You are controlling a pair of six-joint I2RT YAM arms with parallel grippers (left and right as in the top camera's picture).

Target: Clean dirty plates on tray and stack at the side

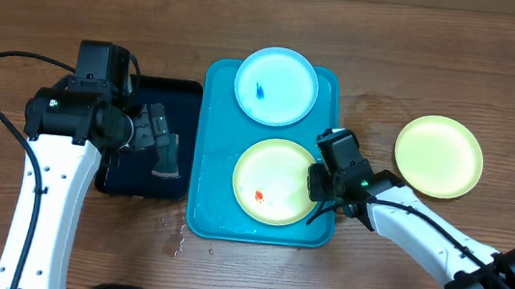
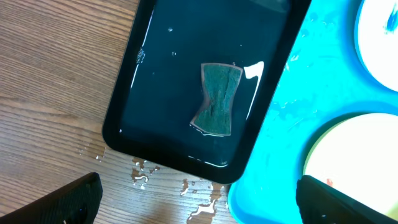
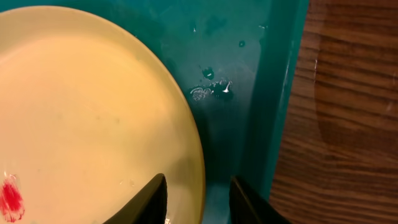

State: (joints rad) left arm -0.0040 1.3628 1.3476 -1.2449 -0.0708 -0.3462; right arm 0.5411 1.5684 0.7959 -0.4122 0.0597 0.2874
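The turquoise tray (image 1: 212, 159) holds two plates: a light-blue one (image 1: 276, 85) with a blue smear at the back, and a lime-green one (image 1: 273, 180) with an orange-red smear at the front. A third plate (image 1: 438, 155), lime-green, lies on the table to the right. My right gripper (image 1: 321, 183) is at the front green plate's right edge. In the right wrist view its jaws (image 3: 200, 202) straddle the plate (image 3: 93, 112) rim, one finger over the plate, the other over the tray floor (image 3: 236, 74), with a gap showing. My left gripper (image 1: 162, 143) hangs wide open over the black tray.
A black tray (image 2: 143, 93) with water lies left of the turquoise tray and holds a dark green sponge (image 2: 217, 98). Water drops (image 2: 199, 186) lie on the wooden table at the trays' front corners.
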